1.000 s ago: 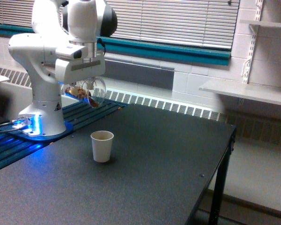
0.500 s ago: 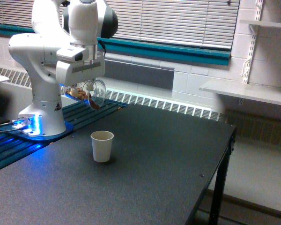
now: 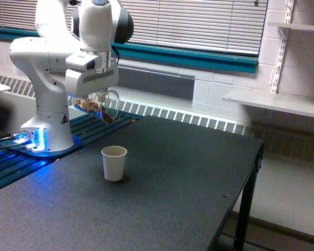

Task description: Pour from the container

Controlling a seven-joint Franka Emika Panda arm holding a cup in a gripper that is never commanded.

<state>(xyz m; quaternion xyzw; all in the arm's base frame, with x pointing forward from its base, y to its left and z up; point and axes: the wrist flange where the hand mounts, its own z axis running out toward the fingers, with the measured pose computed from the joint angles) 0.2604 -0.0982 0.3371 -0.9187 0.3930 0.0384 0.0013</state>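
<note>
A: Where is the container (image 3: 102, 106)?
B: Pinched in the gripper (image 3: 92, 99), tipped on its side, mouth toward the exterior view's right, brown bits inside. It hangs in the air above and behind the white paper cup (image 3: 114, 163), which stands upright on the dark tabletop (image 3: 167, 183).

soft, slightly blurry indoor light, blue glow at robot base (image 3: 34, 138), faint cup shadow

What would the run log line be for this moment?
claw: shut on clear container | container: tilted, mouth toward exterior view's right, brown bits inside | white paper cup: upright on black table below | pour: none visible
</note>
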